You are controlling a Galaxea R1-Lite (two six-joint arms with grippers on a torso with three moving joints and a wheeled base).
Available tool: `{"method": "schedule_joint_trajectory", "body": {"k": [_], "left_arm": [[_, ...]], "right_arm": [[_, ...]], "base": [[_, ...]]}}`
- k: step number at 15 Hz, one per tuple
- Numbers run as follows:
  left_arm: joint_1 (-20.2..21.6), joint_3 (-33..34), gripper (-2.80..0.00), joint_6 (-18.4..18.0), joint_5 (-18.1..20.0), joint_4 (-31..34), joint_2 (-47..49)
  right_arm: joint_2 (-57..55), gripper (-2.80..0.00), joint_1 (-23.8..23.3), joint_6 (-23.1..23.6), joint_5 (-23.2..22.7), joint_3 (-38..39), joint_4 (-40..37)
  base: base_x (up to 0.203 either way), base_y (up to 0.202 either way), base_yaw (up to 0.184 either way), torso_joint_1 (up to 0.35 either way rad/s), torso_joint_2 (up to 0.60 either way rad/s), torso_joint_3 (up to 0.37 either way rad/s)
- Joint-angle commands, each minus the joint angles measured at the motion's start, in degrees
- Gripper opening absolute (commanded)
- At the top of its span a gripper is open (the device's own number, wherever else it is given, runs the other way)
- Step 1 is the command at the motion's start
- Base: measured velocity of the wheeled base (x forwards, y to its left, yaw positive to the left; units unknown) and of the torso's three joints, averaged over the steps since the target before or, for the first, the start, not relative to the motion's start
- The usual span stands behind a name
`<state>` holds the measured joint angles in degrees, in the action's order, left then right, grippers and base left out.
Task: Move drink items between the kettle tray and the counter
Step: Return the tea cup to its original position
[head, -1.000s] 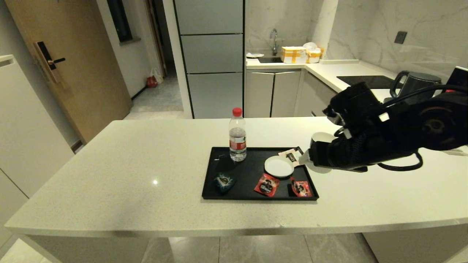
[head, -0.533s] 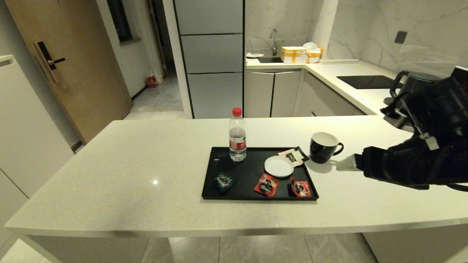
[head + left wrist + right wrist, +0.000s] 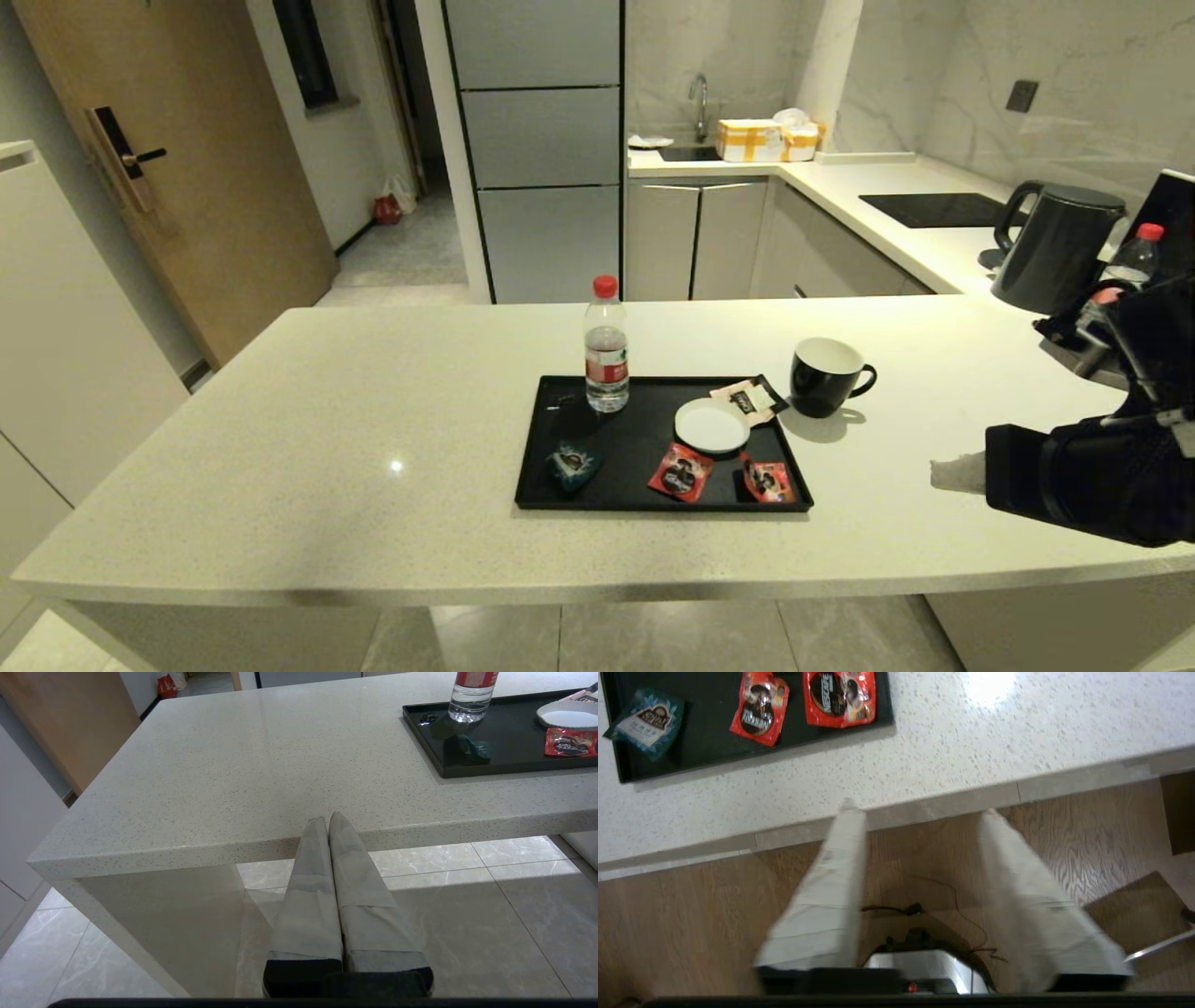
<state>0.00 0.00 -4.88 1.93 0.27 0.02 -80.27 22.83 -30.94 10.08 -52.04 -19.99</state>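
Note:
The glossy black mug point(image 3: 825, 376) stands upright on the cream counter point(image 3: 373, 420), just right of the black tray point(image 3: 635, 439), with nothing holding it. Two red foil sachets point(image 3: 681, 471) point(image 3: 768, 480) lie on the tray's near right part; the right wrist view shows them too point(image 3: 759, 707) point(image 3: 839, 695). My right gripper point(image 3: 952, 471) point(image 3: 920, 807) is open and empty, hanging over the counter's near right edge, well apart from the mug. My left gripper point(image 3: 328, 819) is shut and empty, parked low before the counter's front edge.
On the tray stand a red-capped water bottle point(image 3: 607, 345), a white saucer point(image 3: 712, 425), a teal sachet point(image 3: 571, 464) and a pale sachet point(image 3: 747, 399) at the far right corner. A black kettle point(image 3: 1060, 245) and another bottle point(image 3: 1134, 257) stand at the far right.
My right arm has drawn back from the mug, moving right and toward the counter's near edge. The mug stays standing on the counter beside the tray.

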Motion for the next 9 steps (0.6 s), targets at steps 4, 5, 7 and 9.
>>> {"method": "schedule_joint_trajectory", "body": {"k": [4, 5, 7, 9], "left_arm": [[0.0, 0.0, -2.8, 0.0, 0.0, 0.0, 0.0], [0.0, 0.0, -2.8, 0.0, 0.0, 0.0, 0.0], [0.0, 0.0, -2.8, 0.0, 0.0, 0.0, 0.0], [0.0, 0.0, -2.8, 0.0, 0.0, 0.0, 0.0]], "right_arm": [[-13.6, -2.8, -2.1, 1.3, 0.2, 1.1, 12.8], [-17.7, -2.8, -2.7, 2.2, 0.4, 0.6, 15.4], [-25.6, -2.8, -4.1, 4.8, 1.4, 0.0, 24.2], [-31.2, 0.0, -5.5, 7.3, 3.0, -0.2, 33.4]], "base": [[0.0, 0.0, 0.0, 0.0, 0.0, 0.0], [0.0, 0.0, 0.0, 0.0, 0.0, 0.0], [0.0, 0.0, 0.0, 0.0, 0.0, 0.0], [0.0, 0.0, 0.0, 0.0, 0.0, 0.0]]}}
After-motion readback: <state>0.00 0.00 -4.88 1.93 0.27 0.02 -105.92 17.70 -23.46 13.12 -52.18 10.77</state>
